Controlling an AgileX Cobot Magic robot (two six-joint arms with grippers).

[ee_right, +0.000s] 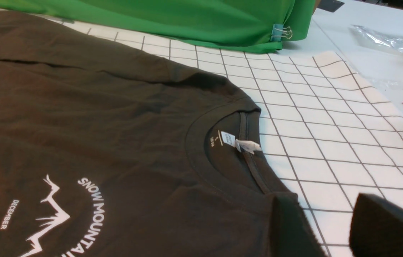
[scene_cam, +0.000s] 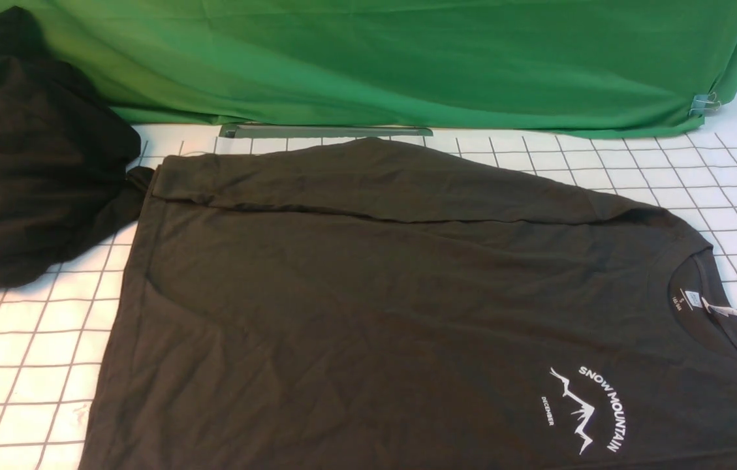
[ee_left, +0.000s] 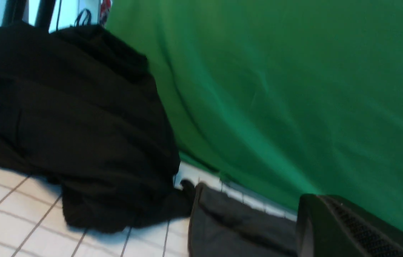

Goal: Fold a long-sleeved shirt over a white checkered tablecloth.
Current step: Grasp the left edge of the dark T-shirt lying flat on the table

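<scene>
only the front view takes in most of the long-sleeved shirt [scene_cam: 368, 294]. it lies spread flat on the white checkered tablecloth [scene_cam: 701, 189], collar toward the robot's right, one sleeve folded across its far edge. neither arm shows in that view. a black heap of cloth [scene_cam: 29, 163] sits at the far left, touching the shirt's corner, and a green cloth [scene_cam: 407, 59] hangs behind.

the right wrist view brings the neck label [ee_right: 246, 144] and the binder clip [ee_right: 281, 33] on the green cloth's corner close. it also shows bare desk [ee_right: 344, 25] past the tablecloth's edge. the left wrist view looks from low down at the heap and the green cloth, with the shirt's far-left corner beside them.

the left gripper [ee_left: 351, 228] appears there only as a dark block near that corner, and it is clenched. the right gripper [ee_right: 333, 232] hovers low by the shoulder next to the collar, jaws parted with tablecloth showing in the gap. one of its fingers [ee_right: 287, 228] is over the shirt's edge, the other over the tablecloth.
</scene>
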